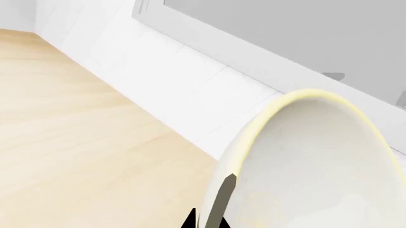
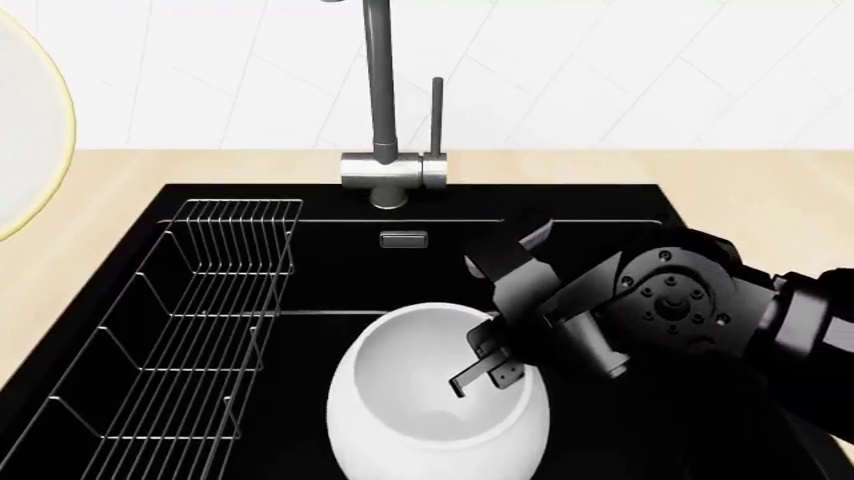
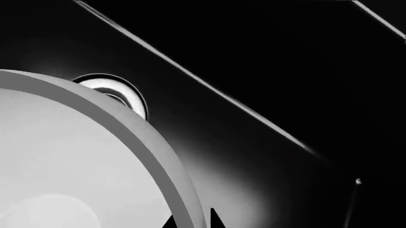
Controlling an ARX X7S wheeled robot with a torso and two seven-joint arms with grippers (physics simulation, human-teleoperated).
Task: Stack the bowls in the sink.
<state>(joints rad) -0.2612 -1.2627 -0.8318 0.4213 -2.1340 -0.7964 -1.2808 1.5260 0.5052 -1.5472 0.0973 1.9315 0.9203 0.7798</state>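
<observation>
Nearest the head camera, the deep white bowl (image 2: 434, 400) sits tilted inside the black sink (image 2: 334, 270), the right claw (image 2: 487, 362) clamped over its rim. At far left, the yellow-rimmed bowl (image 1: 311, 161) is raised above the wooden desk (image 1: 76, 133), its rim pinched in the left claw (image 1: 212, 209).

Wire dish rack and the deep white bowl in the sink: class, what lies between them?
Nothing: in the head view only bare black sink floor separates the wire dish rack from the deep white bowl.
</observation>
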